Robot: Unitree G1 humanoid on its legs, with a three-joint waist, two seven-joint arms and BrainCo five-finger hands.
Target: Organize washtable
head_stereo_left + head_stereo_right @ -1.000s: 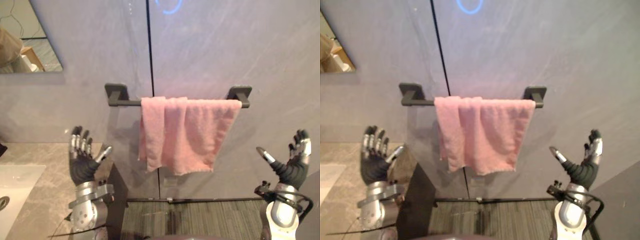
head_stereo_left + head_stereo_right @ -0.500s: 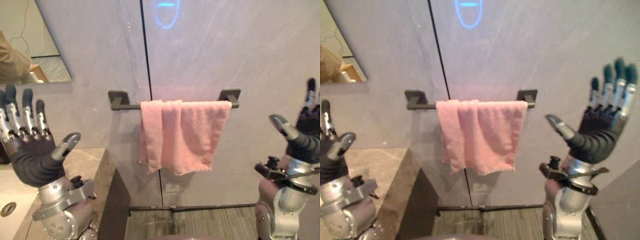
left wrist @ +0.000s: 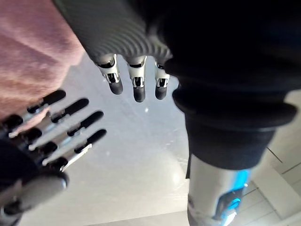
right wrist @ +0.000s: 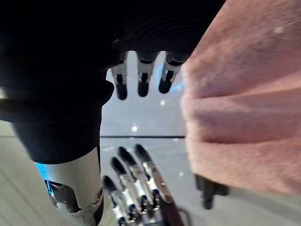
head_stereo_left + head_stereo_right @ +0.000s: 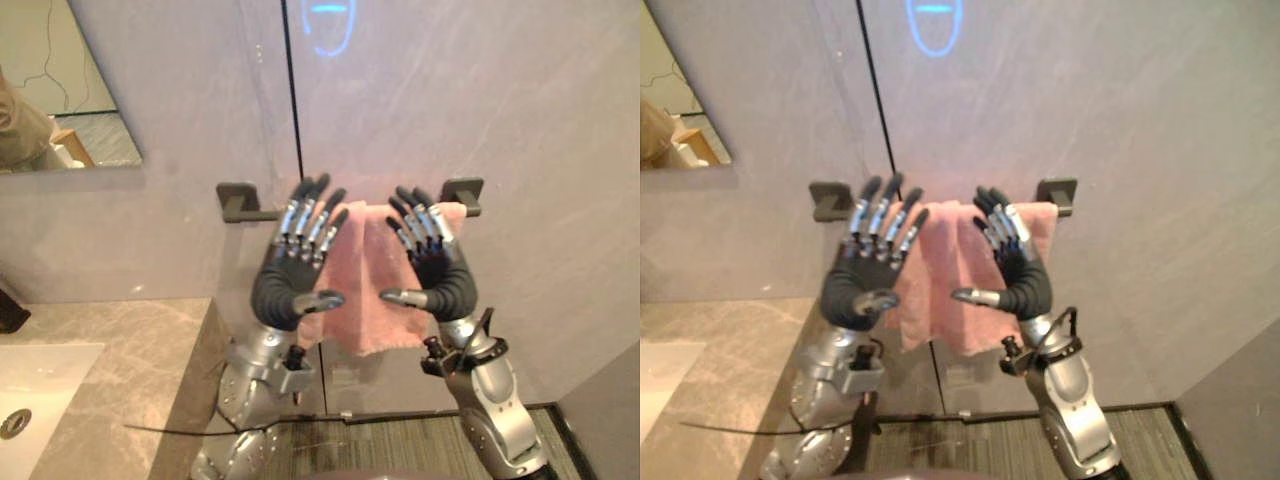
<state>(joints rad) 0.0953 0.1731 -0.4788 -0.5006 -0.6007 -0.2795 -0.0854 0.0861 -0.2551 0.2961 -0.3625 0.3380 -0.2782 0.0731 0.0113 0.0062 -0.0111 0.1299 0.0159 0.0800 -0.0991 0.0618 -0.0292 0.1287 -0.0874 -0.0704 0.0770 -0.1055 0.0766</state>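
1. The pink towel (image 5: 368, 270) hangs folded over the dark towel rail (image 5: 238, 200) on the grey wall (image 5: 520, 150). Its right end reaches almost to the rail's right bracket (image 5: 463, 190).
2. The left hand (image 5: 290, 285) is raised in front of the towel's left edge. Its fingers are straight and fanned upward, its thumb points inward, and it holds nothing.
3. The right hand (image 5: 448, 285) mirrors it in front of the towel's right part, with fingers spread, thumb turned inward and nothing in its grasp.
4. The two thumb tips are near each other but apart, and a strip of towel shows in the gap between the hands.
5. In the wrist views, each hand's fingertips (image 3: 138, 92) show against the wall beside the cloth (image 4: 244, 103), not curled into it.
6. A short bare length of rail lies between the left bracket and the left hand.
7. The towel's lower edge hangs below the thumbs, well above the floor (image 5: 390, 445).
8. The stone countertop (image 5: 130, 360) with its white basin (image 5: 40, 385) ends in a straight edge just beside the left forearm.
9. A mirror (image 5: 60, 90) sits high on the wall to the left.
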